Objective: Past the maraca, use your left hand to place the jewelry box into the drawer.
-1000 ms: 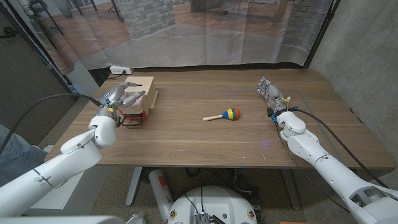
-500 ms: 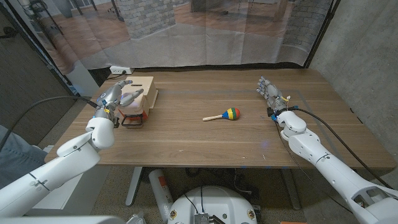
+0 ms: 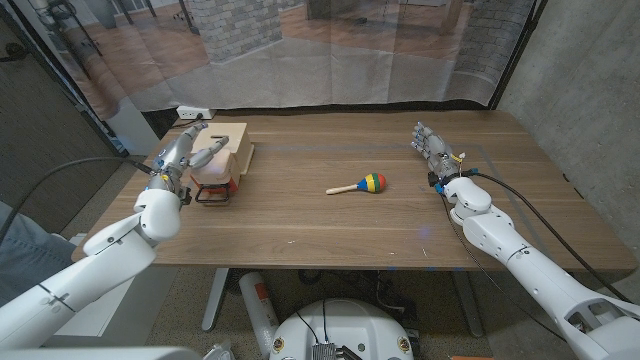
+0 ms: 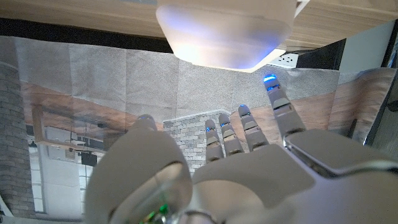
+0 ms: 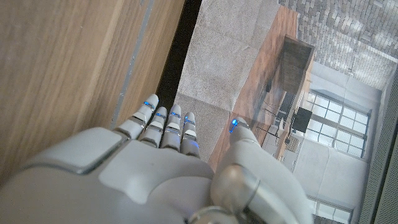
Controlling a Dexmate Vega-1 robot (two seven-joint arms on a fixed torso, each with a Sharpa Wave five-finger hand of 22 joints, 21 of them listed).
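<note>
At ten o'clock, the left hand (image 3: 189, 152) hovers with fingers spread above the jewelry box (image 3: 215, 172), apparently resting in the drawer (image 3: 228, 150).

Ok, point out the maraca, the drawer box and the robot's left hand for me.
maraca (image 3: 373, 182), head view, striped head.
wooden drawer box (image 3: 232, 136), head view, bare top.
left hand (image 3: 186, 151), head view, back of hand.

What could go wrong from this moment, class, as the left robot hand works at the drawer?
1. The left robot hand hovers over the jewelry box with fingers apart; lowering again, it might nudge the box out of place.
2. The drawer sits near the table's left edge, so a push could slide it off.
</note>
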